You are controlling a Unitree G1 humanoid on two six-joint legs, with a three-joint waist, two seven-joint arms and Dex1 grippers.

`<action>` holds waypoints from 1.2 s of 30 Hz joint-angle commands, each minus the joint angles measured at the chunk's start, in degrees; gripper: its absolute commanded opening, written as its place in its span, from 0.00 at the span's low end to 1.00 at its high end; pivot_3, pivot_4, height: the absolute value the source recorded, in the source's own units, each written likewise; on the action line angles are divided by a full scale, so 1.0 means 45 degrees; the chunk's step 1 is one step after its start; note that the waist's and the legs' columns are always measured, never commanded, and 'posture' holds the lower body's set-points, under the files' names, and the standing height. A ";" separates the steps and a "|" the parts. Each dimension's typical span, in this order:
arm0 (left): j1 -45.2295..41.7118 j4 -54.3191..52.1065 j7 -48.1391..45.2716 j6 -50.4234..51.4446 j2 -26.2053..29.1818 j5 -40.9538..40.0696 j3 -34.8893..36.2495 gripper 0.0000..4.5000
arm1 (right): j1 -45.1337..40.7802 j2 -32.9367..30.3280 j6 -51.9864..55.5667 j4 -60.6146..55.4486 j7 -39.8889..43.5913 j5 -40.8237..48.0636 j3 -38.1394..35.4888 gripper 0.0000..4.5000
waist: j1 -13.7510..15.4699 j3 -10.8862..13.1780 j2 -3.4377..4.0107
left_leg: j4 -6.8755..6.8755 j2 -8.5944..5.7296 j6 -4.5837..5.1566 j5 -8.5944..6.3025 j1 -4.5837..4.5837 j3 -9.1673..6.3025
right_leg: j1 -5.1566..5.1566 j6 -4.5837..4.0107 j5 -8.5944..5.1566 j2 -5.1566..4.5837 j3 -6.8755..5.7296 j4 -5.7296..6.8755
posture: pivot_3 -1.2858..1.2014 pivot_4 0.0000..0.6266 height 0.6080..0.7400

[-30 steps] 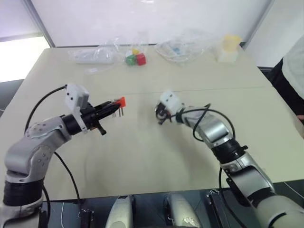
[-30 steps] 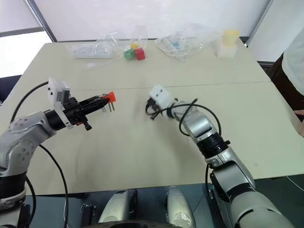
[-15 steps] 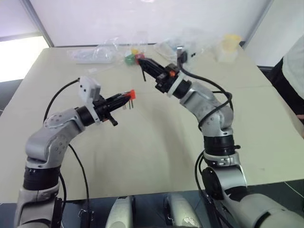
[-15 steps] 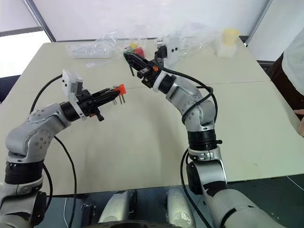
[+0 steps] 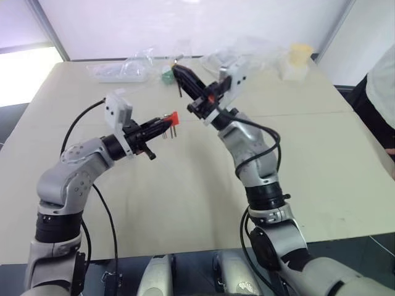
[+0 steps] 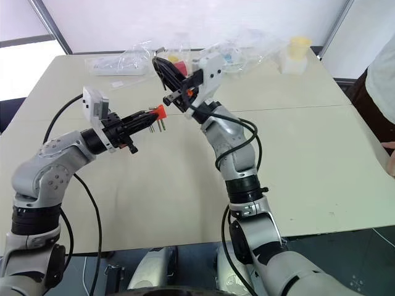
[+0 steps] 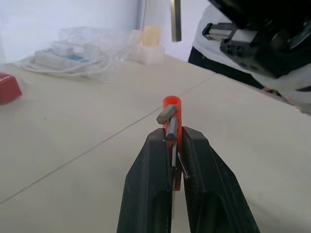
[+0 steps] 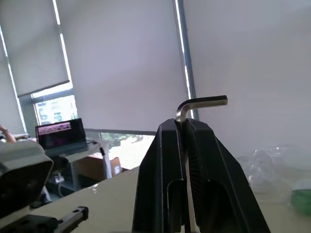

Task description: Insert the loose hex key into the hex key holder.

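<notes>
Clear plastic bags (image 5: 126,66) and a pale yellow cup (image 5: 299,60) are seen across the beige bench (image 5: 185,185), well apart from both arms. The left gripper (image 7: 171,145) has its jaws clamped on the small orange-red plastic hex key holder (image 5: 173,117); the right gripper (image 8: 183,127) has its jaws clamped on the thin grey L-shaped hex key (image 8: 200,104), now raised from the bench since a second ago.

1. An office or lab workroom: a wide, pale beige surface (image 5: 185,203) runs across the scene.
2. Tall windows with white roller blinds (image 8: 121,58) line the wall.
3. A lit laptop screen (image 8: 56,137) sits on a far desk.
4. Crumpled clear plastic bags (image 5: 126,68) lie along the far edge.

Both tools (image 6: 150,117) (image 6: 159,63) raised, gripping.
</notes>
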 commanded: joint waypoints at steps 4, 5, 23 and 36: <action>-0.0227 -0.0501 0.0148 -0.0111 0.0124 -0.0257 0.0565 0.00 | -0.0141 0.0200 -0.0875 -0.0063 0.0000 -0.0143 0.0040 0.00 | 0.0002 0.0000 0.0000 | 0.0001 0.0001 -0.0001 0.0000 0.0000 -0.0002 | 0.0002 0.0000 0.0000 -0.0002 0.0000 0.0000 | 0.52 0.24 1.00; -0.0244 -0.0491 0.0163 -0.0111 0.0118 -0.0249 0.0566 0.00 | -0.0105 0.0190 -0.0857 -0.0074 0.0089 -0.0106 0.0082 0.00 | 0.0003 0.0000 0.0000 | 0.0002 0.0001 0.0000 0.0000 0.0000 -0.0002 | 0.0002 0.0000 0.0000 -0.0003 0.0000 0.0001 | 0.52 0.24 1.00; -0.0622 -0.0354 0.0351 -0.0080 -0.0106 -0.0312 0.0579 0.00 | 0.0135 0.0187 -0.0307 -0.0435 0.0944 0.0115 0.0636 0.00 | 0.0005 0.0000 0.0000 | 0.0001 0.0001 -0.0001 0.0000 0.0000 -0.0003 | 0.0002 0.0000 0.0000 -0.0003 -0.0001 0.0001 | 0.52 0.24 1.00; -0.0596 -0.0492 0.0360 -0.0020 -0.0179 -0.0399 0.0542 0.00 | -0.0184 0.0254 -0.0527 -0.0171 0.0801 0.0064 0.0491 0.00 | 0.0005 0.0000 0.0000 | 0.0001 0.0001 -0.0001 0.0000 0.0000 -0.0003 | 0.0001 0.0000 0.0000 -0.0003 0.0000 0.0001 | 0.52 0.24 1.00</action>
